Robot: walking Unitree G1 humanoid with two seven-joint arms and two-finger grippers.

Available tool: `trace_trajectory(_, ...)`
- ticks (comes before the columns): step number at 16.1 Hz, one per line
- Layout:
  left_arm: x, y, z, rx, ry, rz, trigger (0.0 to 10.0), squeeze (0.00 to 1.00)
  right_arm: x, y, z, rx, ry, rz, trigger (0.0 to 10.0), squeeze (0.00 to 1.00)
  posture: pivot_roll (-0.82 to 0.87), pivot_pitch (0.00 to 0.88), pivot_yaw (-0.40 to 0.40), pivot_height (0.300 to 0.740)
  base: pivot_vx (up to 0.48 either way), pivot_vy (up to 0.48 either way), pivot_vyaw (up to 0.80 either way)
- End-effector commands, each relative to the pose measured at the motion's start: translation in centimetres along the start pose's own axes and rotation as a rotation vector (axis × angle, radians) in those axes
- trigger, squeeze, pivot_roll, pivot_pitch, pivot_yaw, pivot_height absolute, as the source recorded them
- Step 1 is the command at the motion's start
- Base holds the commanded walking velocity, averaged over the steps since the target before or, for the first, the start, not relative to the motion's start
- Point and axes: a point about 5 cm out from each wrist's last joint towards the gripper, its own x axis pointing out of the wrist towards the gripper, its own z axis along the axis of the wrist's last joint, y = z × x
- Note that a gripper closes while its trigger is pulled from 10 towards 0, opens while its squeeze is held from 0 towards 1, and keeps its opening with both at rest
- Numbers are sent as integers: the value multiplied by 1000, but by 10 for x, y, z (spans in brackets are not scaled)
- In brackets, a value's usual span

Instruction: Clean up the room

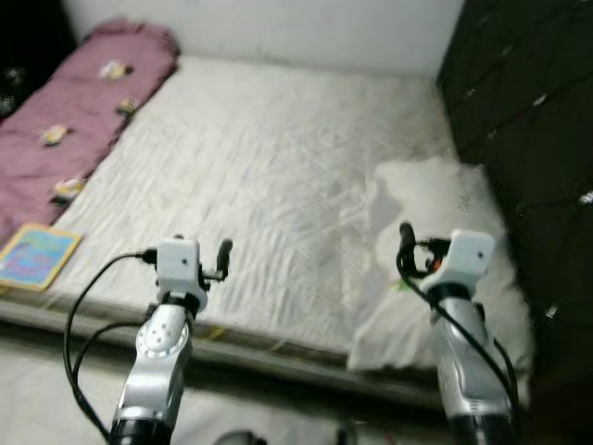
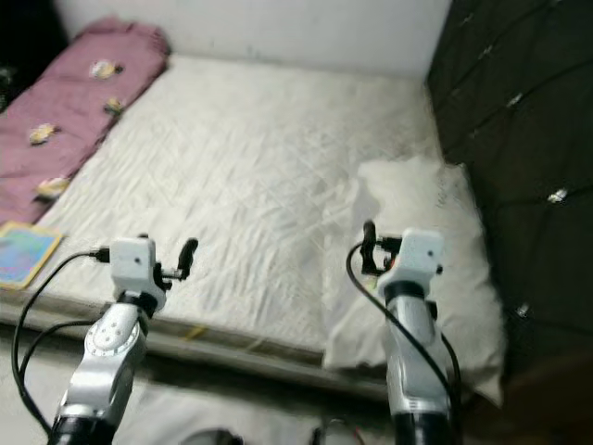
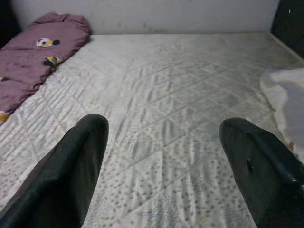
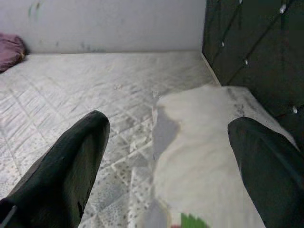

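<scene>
**Desk:** What is shown, and which step is in hand?

**Caption:** A bare quilted mattress (image 1: pixel 278 176) is faced from its near edge. Both arms are raised over that edge: the left gripper (image 3: pixel 164 156) is held with fingers spread wide over the quilting, and the right gripper (image 4: pixel 168 161) is spread equally wide and aimed at a white pillow (image 1: pixel 435 250). The pillow is seen at the near right of the mattress, beside a dark tufted headboard (image 1: pixel 528 120), with its near end slumped over the mattress edge. Nothing is gripped. The step is judged to be an approach, with the pillow taken as the likely first thing to be straightened.

**Desk:** And elsewhere?

**Caption:** A rolled maroon blanket (image 1: pixel 74 111) is laid along the far left, and a colourful book (image 1: pixel 37 255) rests near its close end.

**Desk:** What is called for next?

**Caption:** The right gripper would need to be lowered onto the pillow and closed on a fold of its cover.
</scene>
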Motion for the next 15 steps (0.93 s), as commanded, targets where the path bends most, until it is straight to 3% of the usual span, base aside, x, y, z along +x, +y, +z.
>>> trace_trajectory(1,0,-5,1,-2,1,-16,10000,0,-2,-8,-9,-9,55,-19,10000,0,-80,64,38,740,0,319,0)
trace_trajectory(4,-1,-6,0,-3,4,-16,10000,0,-6,-9,-13,18,80,-7,10000,0,-80,68,36,740,0,315,0)
trace_trajectory(8,-2,-6,-1,-6,7,-18,10000,0,-6,-9,-13,26,78,-6,10000,0,-79,70,34,740,0,258,-800)
trace_trajectory(15,-2,-7,-1,-5,10,-24,10000,0,-7,-7,-10,33,59,38,10000,0,-78,72,35,740,0,338,0)
